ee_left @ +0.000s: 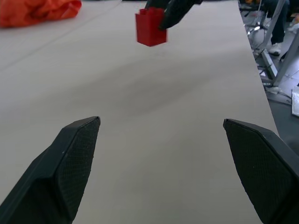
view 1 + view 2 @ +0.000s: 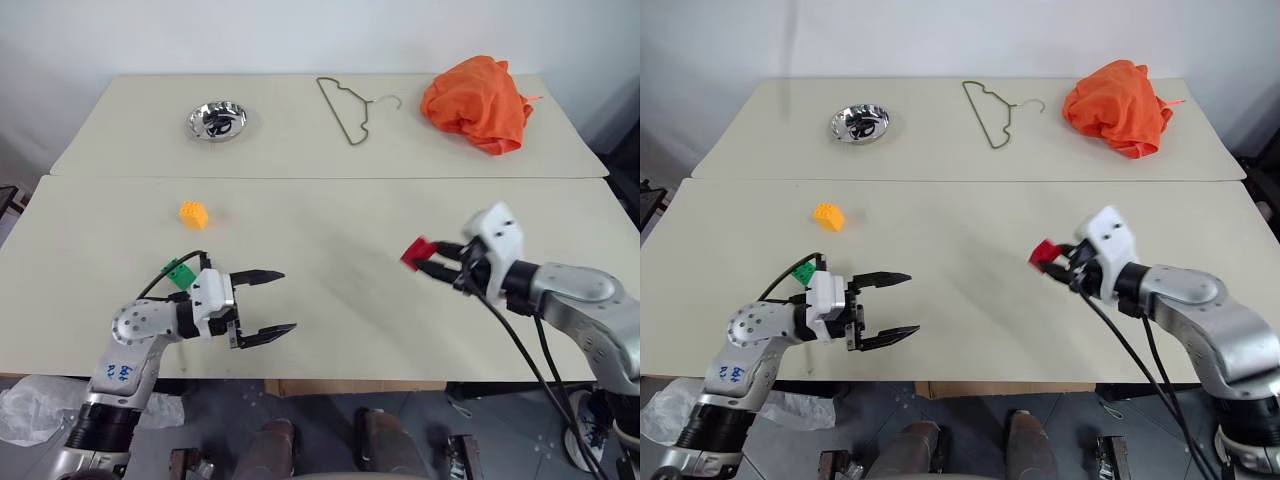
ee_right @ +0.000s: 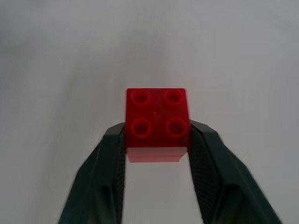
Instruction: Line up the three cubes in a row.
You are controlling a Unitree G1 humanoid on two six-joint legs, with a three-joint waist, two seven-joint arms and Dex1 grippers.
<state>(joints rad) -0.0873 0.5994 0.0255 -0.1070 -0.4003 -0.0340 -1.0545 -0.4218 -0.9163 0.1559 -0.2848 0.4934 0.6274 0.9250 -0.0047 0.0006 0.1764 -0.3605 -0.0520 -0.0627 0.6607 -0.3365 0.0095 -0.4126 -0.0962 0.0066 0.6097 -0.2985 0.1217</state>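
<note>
Red cube carried toward the row

Our right gripper is clamped on the red cube, far right of the yellow-orange cube; our left gripper is spread, empty. We should lower it level before we release.

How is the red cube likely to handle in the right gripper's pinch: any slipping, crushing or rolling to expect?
The red cube looks like hard moulded plastic, so it will probably keep its shape. The right gripper clamps only its lower rear part, on smooth flat sides, so it might pivot or slip if jolted. Set down, its flat faces should keep it from rolling.
</note>
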